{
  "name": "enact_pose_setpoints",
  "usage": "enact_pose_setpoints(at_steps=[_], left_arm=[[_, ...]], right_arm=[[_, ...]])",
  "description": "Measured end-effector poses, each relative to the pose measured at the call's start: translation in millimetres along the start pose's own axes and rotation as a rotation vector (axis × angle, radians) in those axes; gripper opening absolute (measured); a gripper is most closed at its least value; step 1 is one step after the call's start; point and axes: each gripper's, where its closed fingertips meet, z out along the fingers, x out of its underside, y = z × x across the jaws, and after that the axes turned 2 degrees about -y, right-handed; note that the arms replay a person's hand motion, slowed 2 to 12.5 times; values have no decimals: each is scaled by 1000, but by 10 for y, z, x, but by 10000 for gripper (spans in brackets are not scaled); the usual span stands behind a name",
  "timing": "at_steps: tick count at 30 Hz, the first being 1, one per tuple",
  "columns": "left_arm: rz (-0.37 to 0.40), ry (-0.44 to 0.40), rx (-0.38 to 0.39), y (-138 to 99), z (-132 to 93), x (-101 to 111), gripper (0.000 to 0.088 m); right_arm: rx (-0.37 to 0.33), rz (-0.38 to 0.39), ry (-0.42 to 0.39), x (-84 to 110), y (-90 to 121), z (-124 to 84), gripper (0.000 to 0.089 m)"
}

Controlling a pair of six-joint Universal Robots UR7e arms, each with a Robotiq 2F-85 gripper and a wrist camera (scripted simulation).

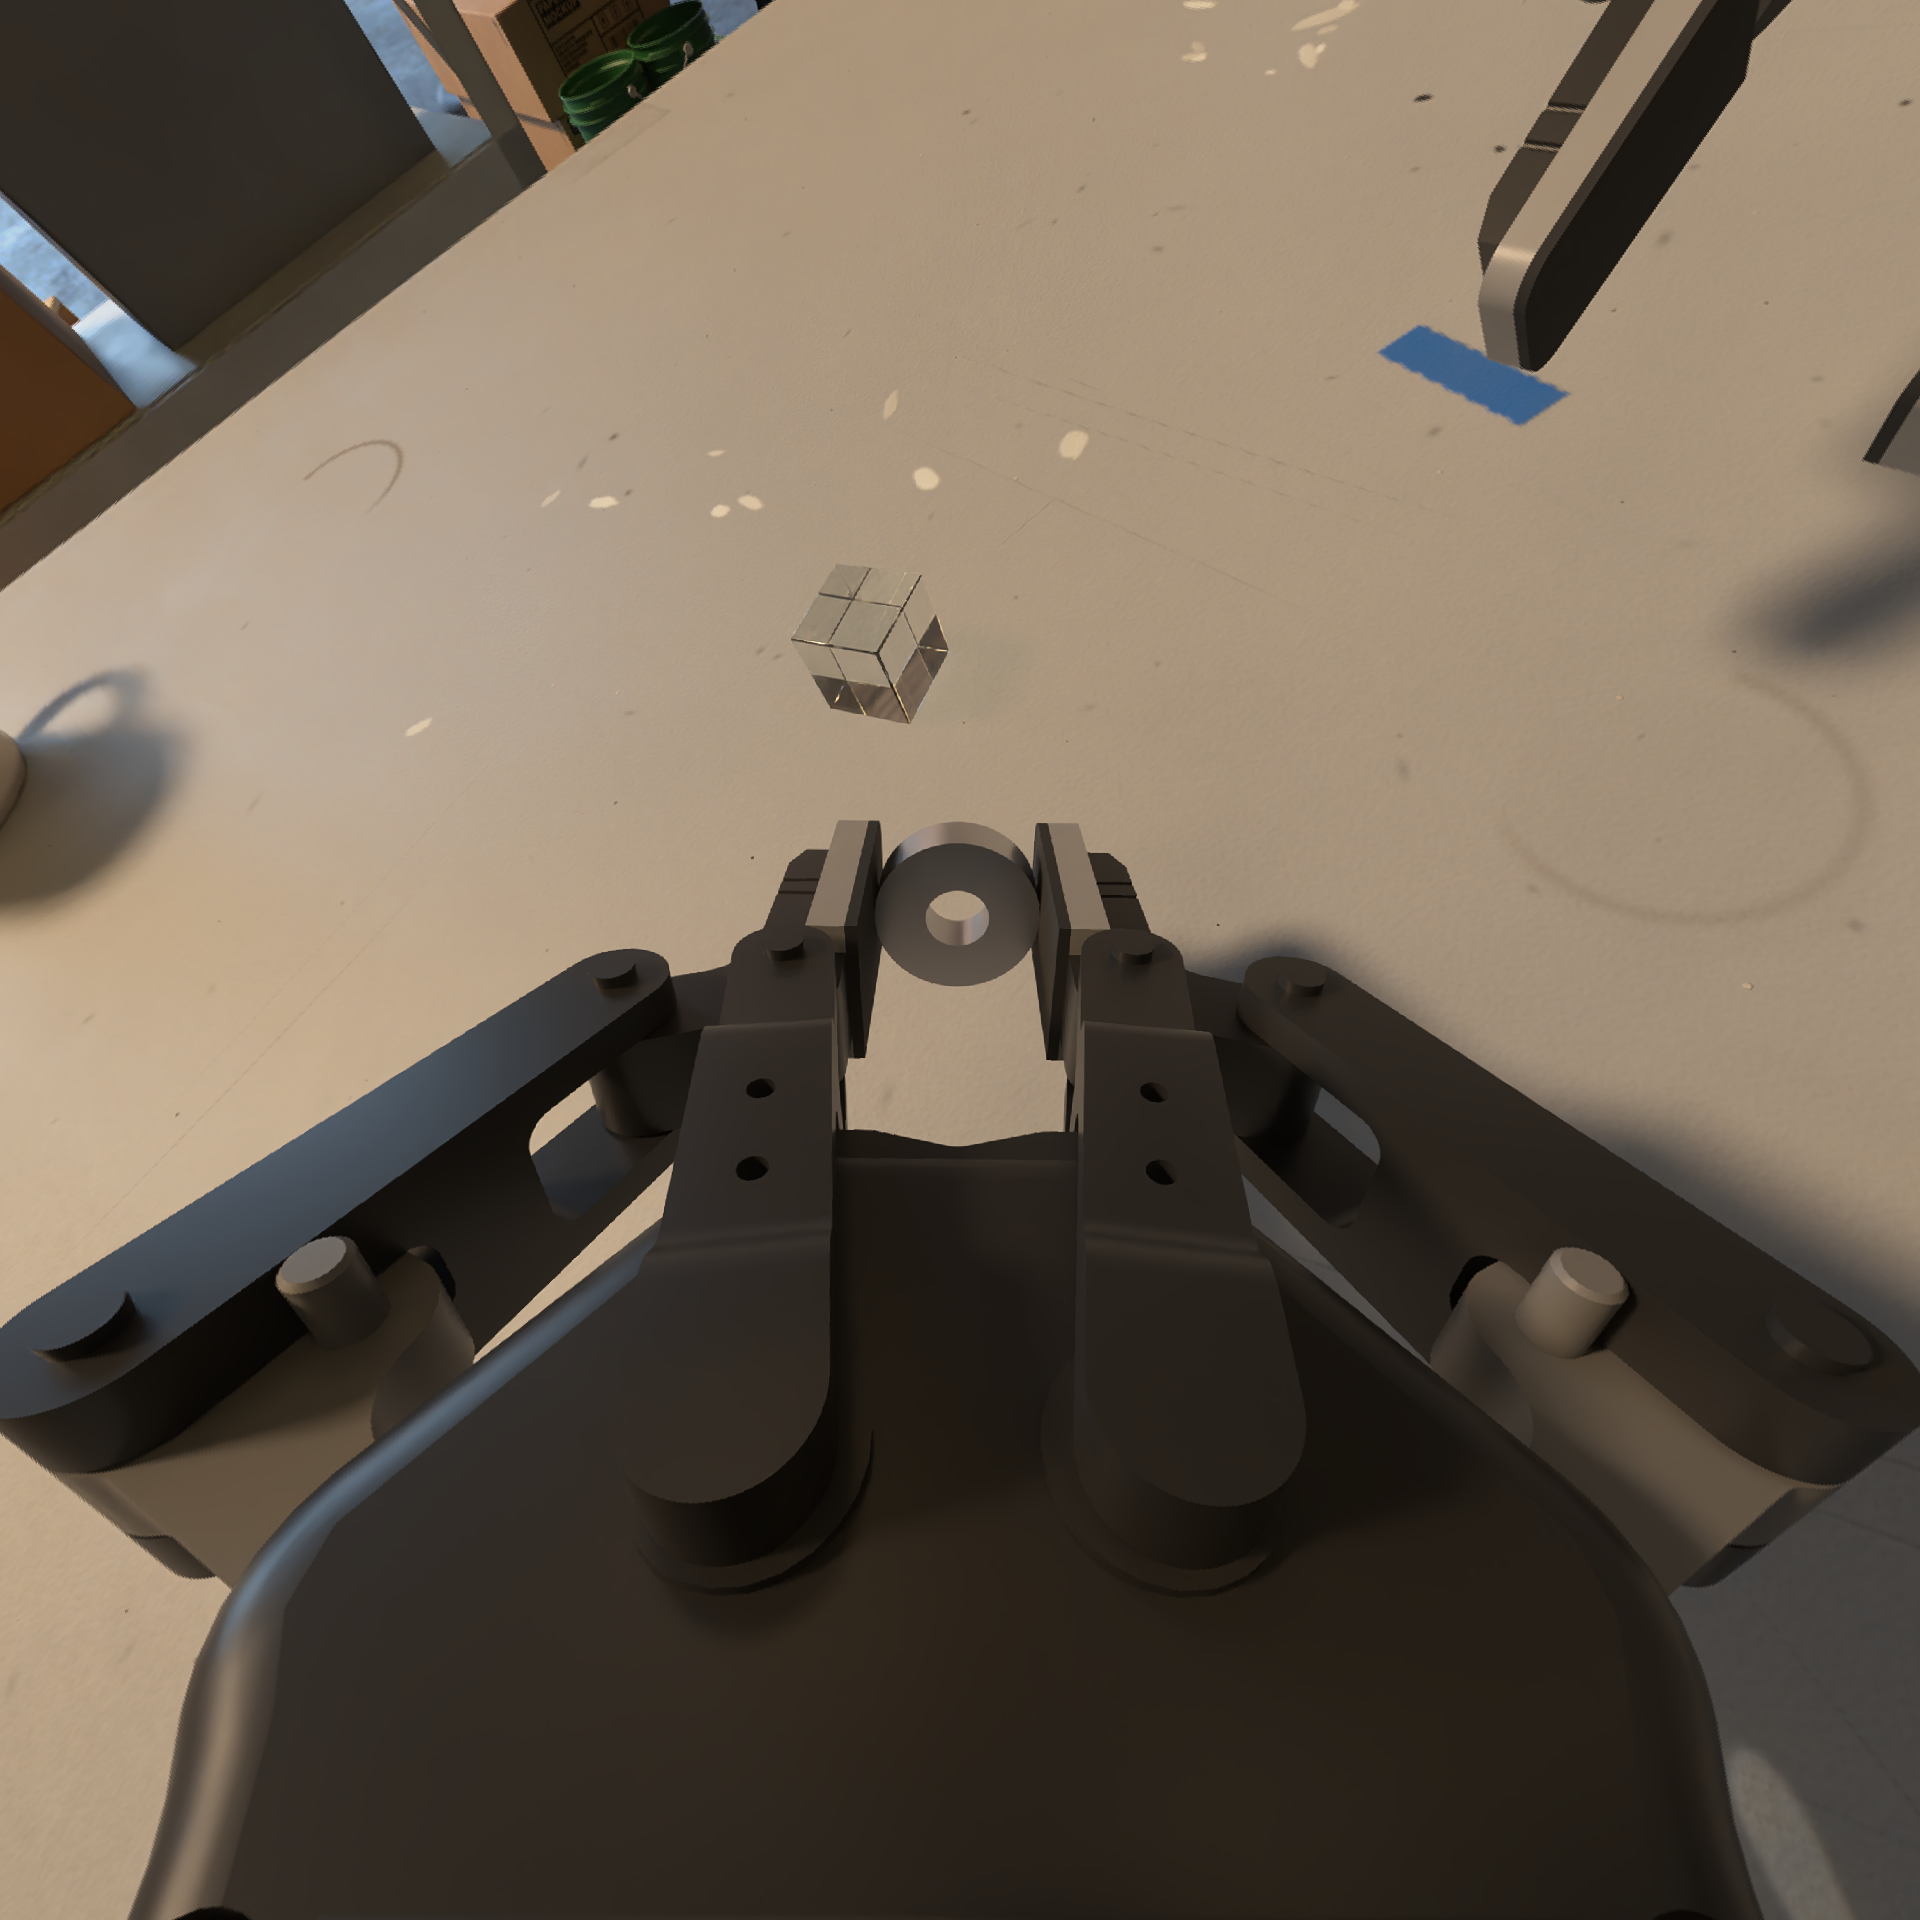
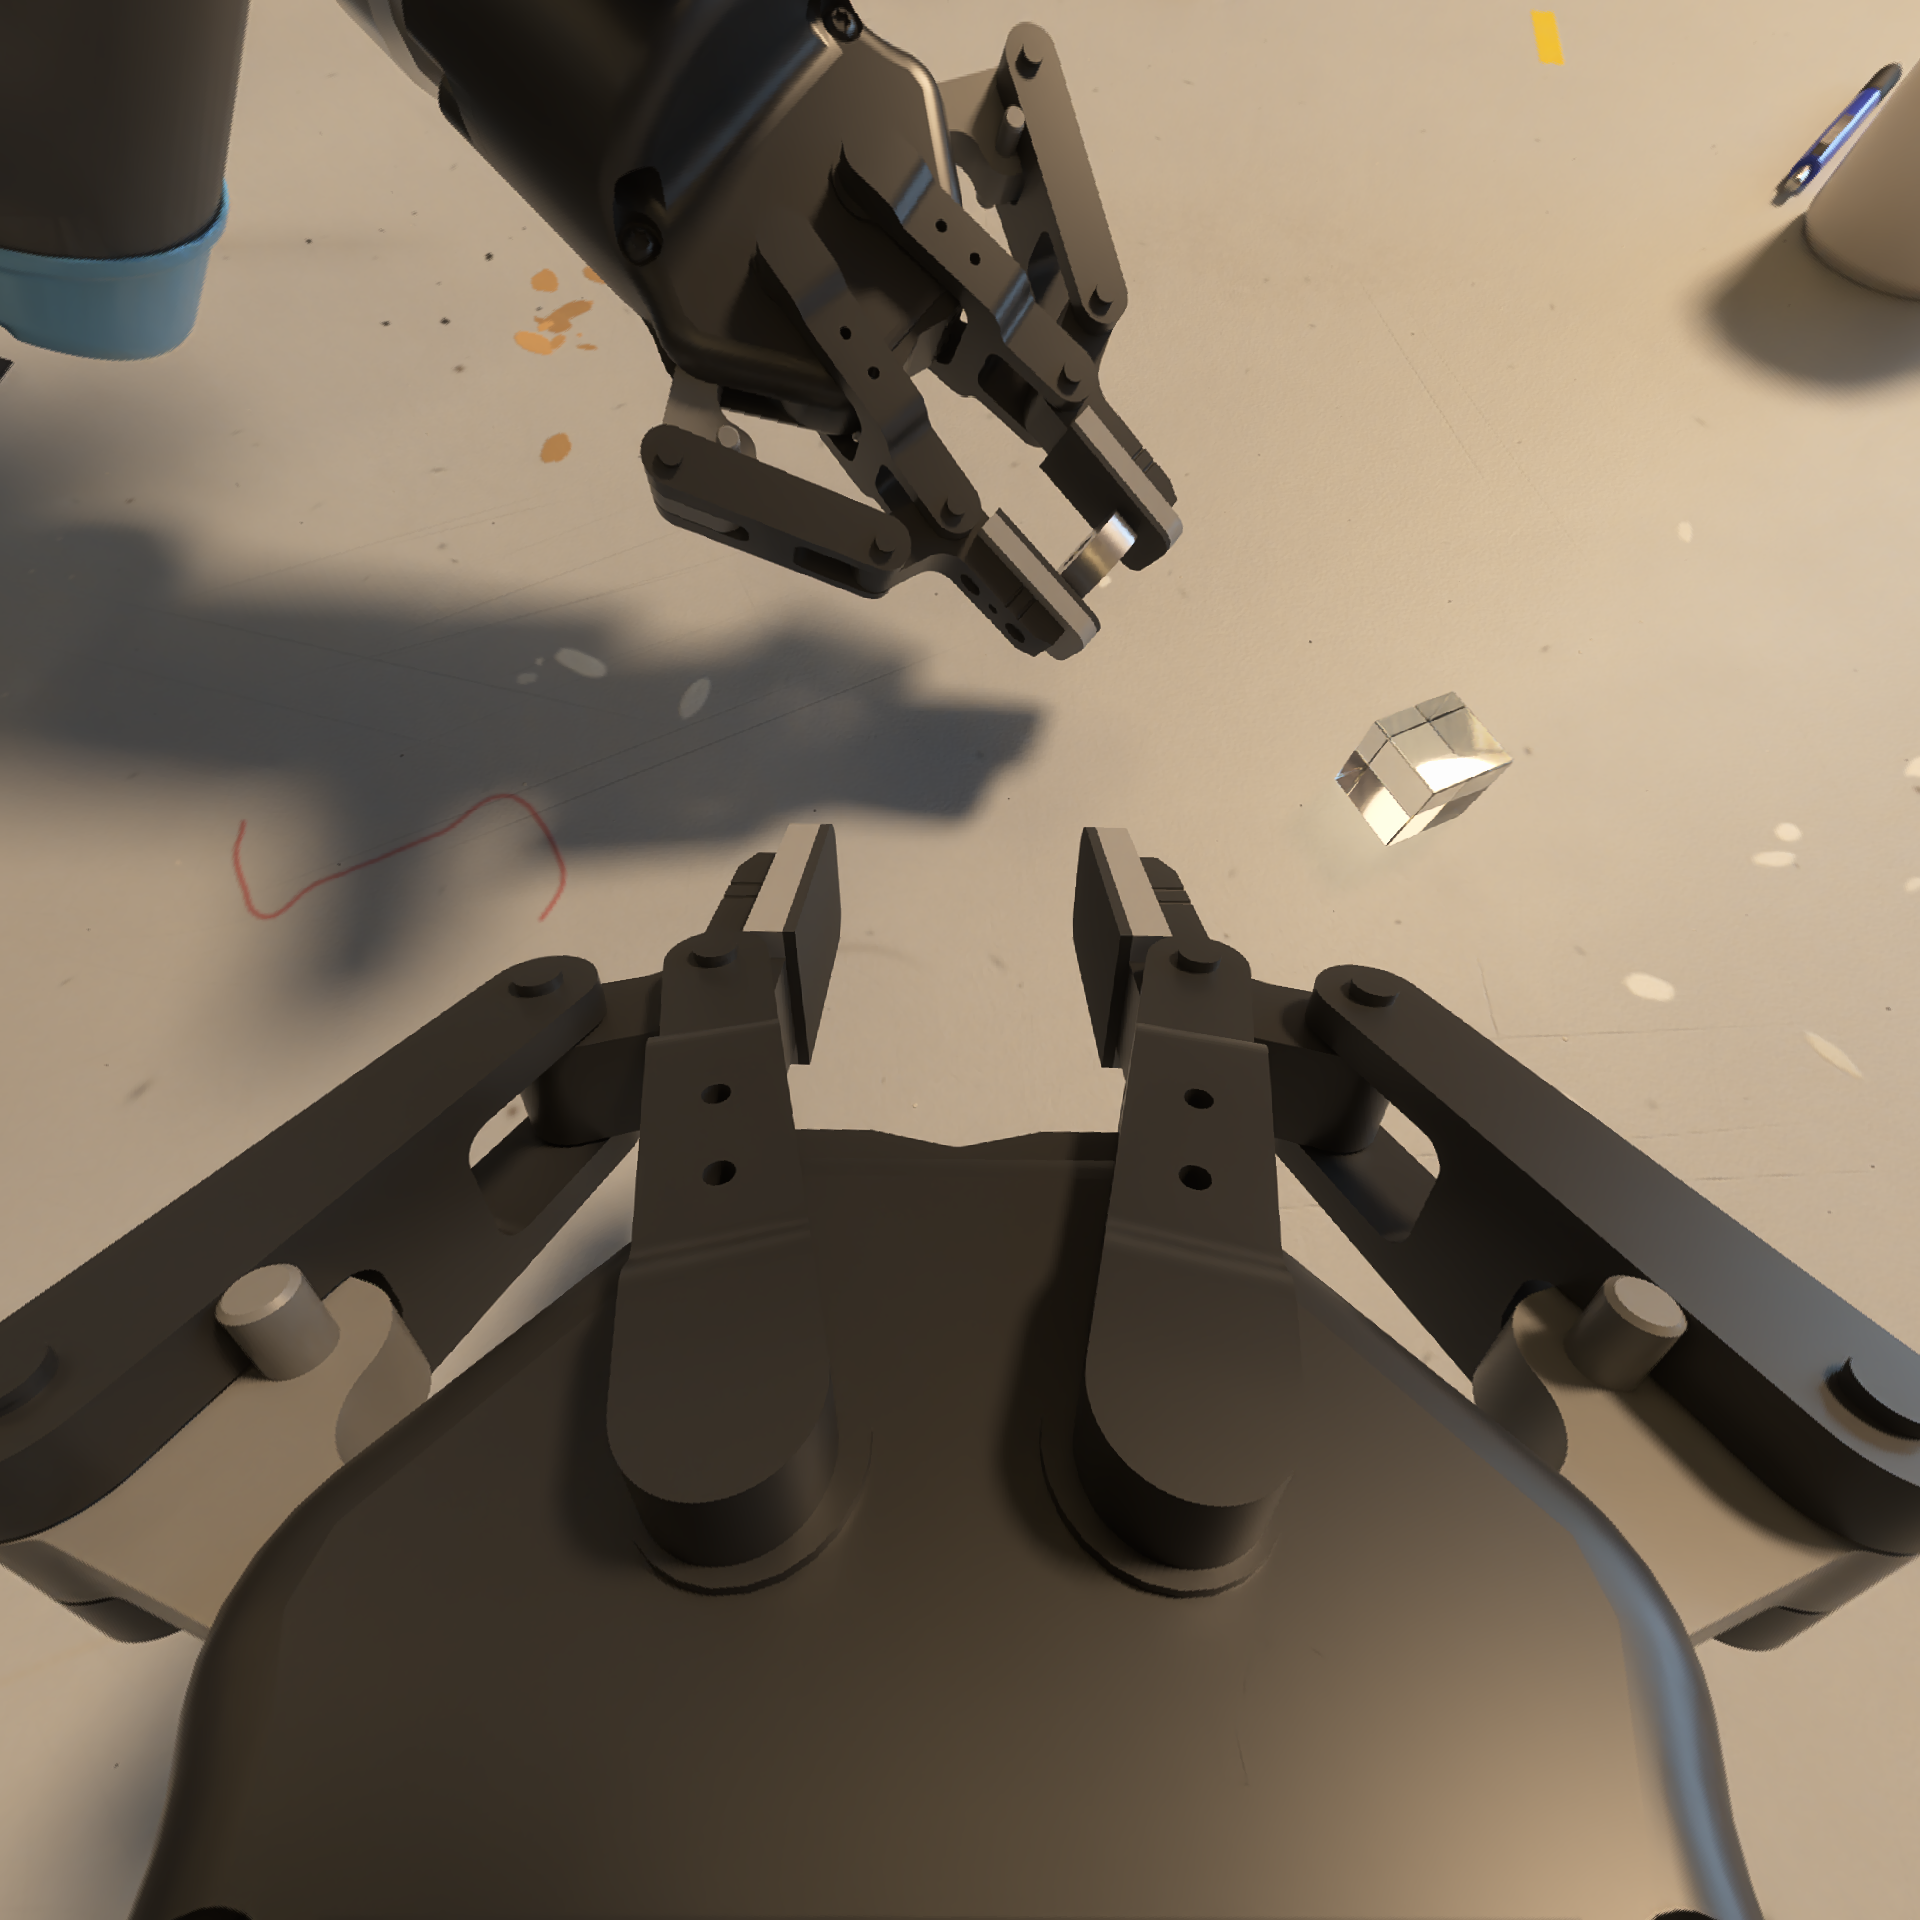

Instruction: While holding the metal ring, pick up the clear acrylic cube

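My left gripper (image 1: 956, 883) is shut on the metal ring (image 1: 956, 906), a thick grey washer held by its rim above the table. The clear acrylic cube (image 1: 871, 642) sits on the beige table (image 1: 1247, 644) just ahead of it, apart from the fingers. In the right wrist view my right gripper (image 2: 956, 894) is open and empty above the table. The cube (image 2: 1421, 767) lies ahead and to its right. The left gripper (image 2: 1117, 577) with the ring (image 2: 1096, 553) shows across from it, above and left of the cube.
A blue tape strip (image 1: 1473, 387) lies at the far right, near the right gripper's finger (image 1: 1600, 218). A white cup (image 2: 1870, 187) with a blue pen (image 2: 1834, 135) stands far right. A red thread (image 2: 405, 854) lies at left. Boxes and green buckets (image 1: 613, 83) stand beyond the table edge.
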Motion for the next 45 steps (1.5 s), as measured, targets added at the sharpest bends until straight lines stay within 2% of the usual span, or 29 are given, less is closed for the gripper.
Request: enact_pose_setpoints(at_steps=[18, 23, 30, 36, 39, 45], left_arm=[[1, 0, 0, -3, -3, 0, 260], [1, -1, 0, -4, -5, -2, 260], [-4, -5, -1, 0, -10, -6, 260], [-13, -14, -1, 7, -21, -14, 260], [-22, -22, 0, 14, -30, -22, 260], [-43, -38, 3, 29, -47, -37, 260]], right_arm=[[1, 2, 4, 2, 4, -1, 420], [-4, 0, 2, -1, 8, -5, 501], [-23, -5, -1, 0, 7, -19, 696], [-51, -18, 3, 26, -1, -39, 789], [-70, -36, 6, 47, -7, -56, 823], [-132, -70, -6, 91, -7, -114, 831]])
